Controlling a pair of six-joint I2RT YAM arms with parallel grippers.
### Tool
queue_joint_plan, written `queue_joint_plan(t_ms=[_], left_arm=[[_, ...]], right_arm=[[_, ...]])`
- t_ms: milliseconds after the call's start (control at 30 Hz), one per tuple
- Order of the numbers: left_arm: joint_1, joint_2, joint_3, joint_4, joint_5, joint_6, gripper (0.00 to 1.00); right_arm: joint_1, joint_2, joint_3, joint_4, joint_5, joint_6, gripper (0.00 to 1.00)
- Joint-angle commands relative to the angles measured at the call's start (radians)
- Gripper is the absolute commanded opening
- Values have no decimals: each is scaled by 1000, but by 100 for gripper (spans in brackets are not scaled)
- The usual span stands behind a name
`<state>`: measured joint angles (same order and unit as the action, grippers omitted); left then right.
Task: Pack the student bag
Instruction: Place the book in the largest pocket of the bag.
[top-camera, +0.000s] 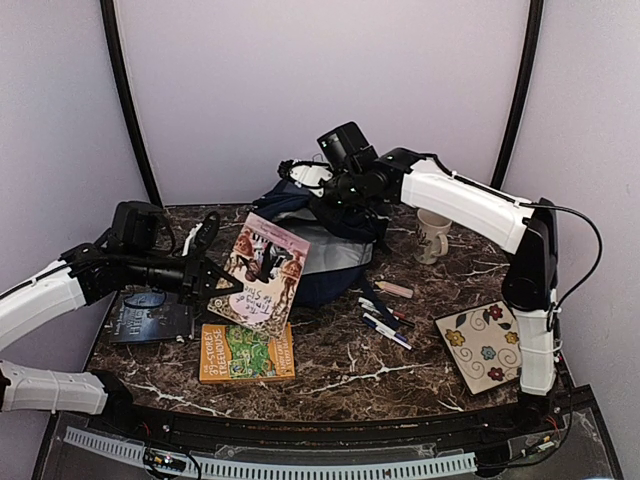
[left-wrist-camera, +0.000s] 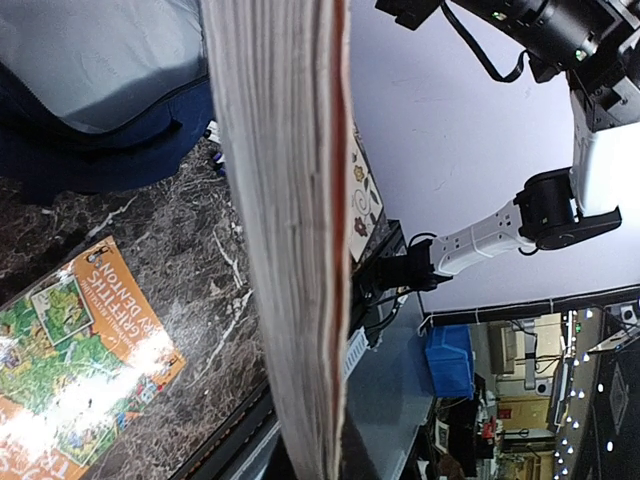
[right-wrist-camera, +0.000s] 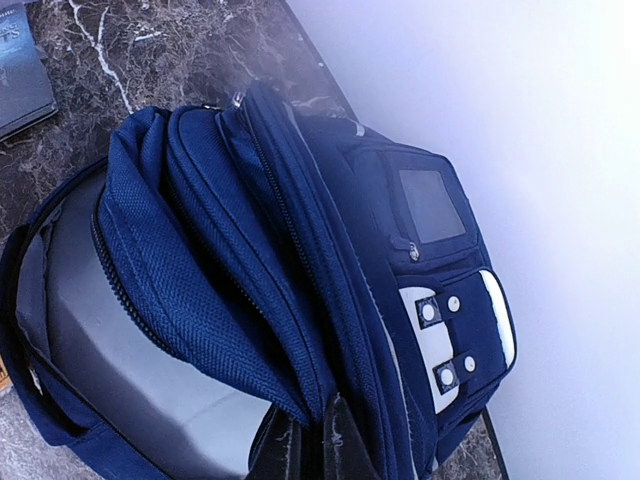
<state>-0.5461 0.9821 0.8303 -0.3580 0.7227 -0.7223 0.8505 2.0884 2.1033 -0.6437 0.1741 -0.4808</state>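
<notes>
Top external view: the student bag lies at the back centre of the marble bench, its main compartment gaping toward the arms and showing pale grey lining. The right gripper is pinched narrow on the navy fabric at the top of that opening, holding the mouth up. The left gripper, also closed down, grips a pink paperback by one edge and holds it upright and tilted just in front of the bag. An orange book and a dark book lie flat on the bench near the left arm; pens, a mug and a flowered tile sit to the right.

The paperback looks nearly as wide as the opening, so a corner could catch on the rim. Gripped at one edge only, it could also swing or slip. If the fabric slides out of the right gripper, the mouth would likely sag shut.

The paperback's page edges block the left fingers in the left wrist view. The right wrist view shows its own fingertips at the bottom edge. The depth of the compartment cannot be seen.
</notes>
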Motion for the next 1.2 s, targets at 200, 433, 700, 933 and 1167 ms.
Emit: queue_joint_plan(t_ms=[200,433,700,933,1167], left_arm=[[2,241,-52,435,47,-63,0],[3,434,-13,596,25,-84,0],[8,641,35,770,-49,-172,0],[21,769,56,953,-69,-256,0],[30,908,173,984,-43,-288,0]], right_arm=[[-6,-120,5,167,-31,-51,0],[-6,-129,30,138,-97,-46,0],[-3,-141,22,102,-181,-61,0],[-3,-140,37,77,-263,-72,0],[-3,-121,81,92,-275,-73,0]])
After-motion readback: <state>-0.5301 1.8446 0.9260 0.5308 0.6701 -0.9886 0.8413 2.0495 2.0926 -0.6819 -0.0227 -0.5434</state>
